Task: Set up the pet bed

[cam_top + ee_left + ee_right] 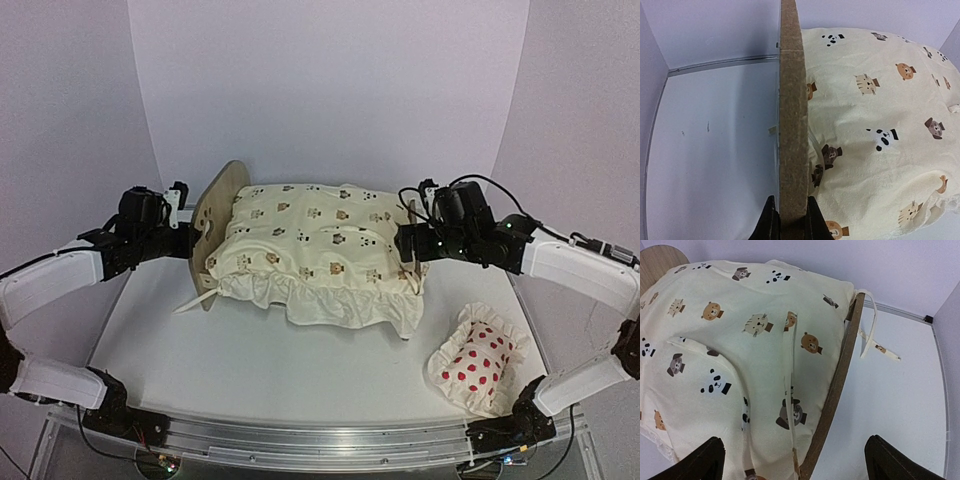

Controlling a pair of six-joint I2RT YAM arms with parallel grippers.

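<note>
Here the pet bed [215, 215] lies crosswise, left gripper [790, 217] clamped on its left end board [792, 100], right gripper [795, 460] wide open astride the other.

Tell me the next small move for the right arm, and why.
Probably close the right gripper on the right end board. Its jaws stand wide open on either side of that board's edge, one finger over the cushion, while the left gripper is shut on the left end board. Holding both ends should steady the pet bed.
</note>
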